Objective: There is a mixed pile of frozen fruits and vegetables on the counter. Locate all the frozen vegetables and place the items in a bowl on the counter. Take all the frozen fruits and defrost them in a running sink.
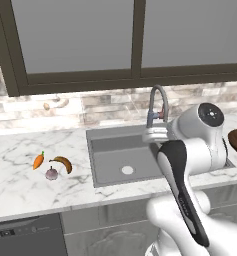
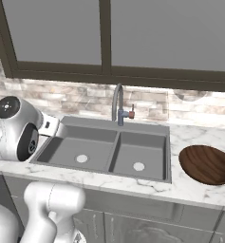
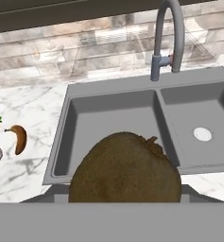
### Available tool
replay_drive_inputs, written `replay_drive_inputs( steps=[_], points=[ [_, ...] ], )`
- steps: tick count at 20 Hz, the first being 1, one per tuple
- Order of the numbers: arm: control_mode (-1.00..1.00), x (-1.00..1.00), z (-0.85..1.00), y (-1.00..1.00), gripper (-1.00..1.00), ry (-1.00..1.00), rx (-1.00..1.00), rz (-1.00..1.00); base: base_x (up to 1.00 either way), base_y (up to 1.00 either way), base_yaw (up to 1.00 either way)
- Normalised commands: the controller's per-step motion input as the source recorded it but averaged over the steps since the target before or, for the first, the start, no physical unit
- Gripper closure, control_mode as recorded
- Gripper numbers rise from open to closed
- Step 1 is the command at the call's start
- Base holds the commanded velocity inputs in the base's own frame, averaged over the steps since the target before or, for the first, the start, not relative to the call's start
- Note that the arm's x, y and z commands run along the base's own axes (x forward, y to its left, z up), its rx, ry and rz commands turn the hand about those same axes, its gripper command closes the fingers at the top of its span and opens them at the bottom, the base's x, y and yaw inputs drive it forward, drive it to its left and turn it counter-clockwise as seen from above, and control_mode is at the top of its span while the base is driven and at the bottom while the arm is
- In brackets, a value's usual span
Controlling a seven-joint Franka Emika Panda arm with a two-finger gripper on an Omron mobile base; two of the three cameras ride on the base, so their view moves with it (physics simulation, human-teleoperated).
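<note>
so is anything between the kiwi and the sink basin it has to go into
Nothing visible. The kiwi sits close before the hand camera, apparently in the gripper, with the sink open beyond it; the tap stands at the back rim.

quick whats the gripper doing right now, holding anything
gripper: closed on the kiwi, held in front of the sink; its fingertips are hidden behind the fruit.
</note>
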Motion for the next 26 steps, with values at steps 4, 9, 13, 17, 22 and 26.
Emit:
replay_drive_inputs(
  steps=[4, 9, 13, 17, 22, 26],
  points=[
    [-1.0, 0.22, -0.17, 0.0, 1.0, 0.04, 0.0, 0.0, 0.0, 0.0, 0.0],
    [-1.0, 0.21, -0.2, 0.0, 1.0, 0.05, 0.0, 0.0, 0.0, 0.0, 0.0],
    [-1.0, 0.2, -0.18, 0.0, 1.0, 0.04, 0.0, 0.0, 0.0, 0.0, 0.0],
    [-1.0, 0.15, -0.21, 0.0, 1.0, 0.01, 0.0, 0.0, 0.0, 0.0, 0.0],
    [-1.0, 0.11, -0.23, 0.0, 1.0, 0.0, 0.0, 0.0, 0.0, 0.0, 0.0],
    [-1.0, 0.11, -0.27, 0.0, 1.0, 0.0, 0.0, 0.0, 0.0, 0.0, 0.0]
  ],
)
